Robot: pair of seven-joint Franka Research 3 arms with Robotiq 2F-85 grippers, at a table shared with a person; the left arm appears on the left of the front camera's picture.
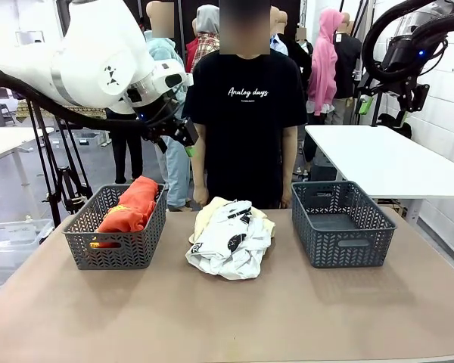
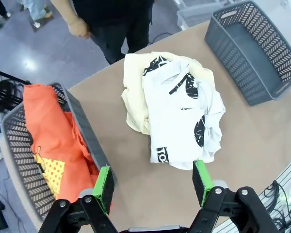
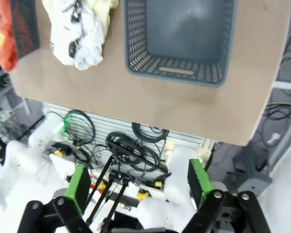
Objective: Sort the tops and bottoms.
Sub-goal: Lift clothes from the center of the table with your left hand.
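left hand [image 2: 152, 170] spread, empty | right hand [image 3: 137, 169] spread | white printed garment [image 2: 184, 114] crumpled on pale yellow garment [image 2: 134, 92]

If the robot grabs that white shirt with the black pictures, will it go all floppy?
Probably floppy: the white shirt lies crumpled in soft folds, so it should droop and unfold when lifted. It lies on the pale yellow garment, so that might drag along.

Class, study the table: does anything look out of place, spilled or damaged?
Nothing damaged. The orange-red garment heaps above the rim of the left basket; the white printed garment lies crumpled on the pale yellow garment, between baskets.
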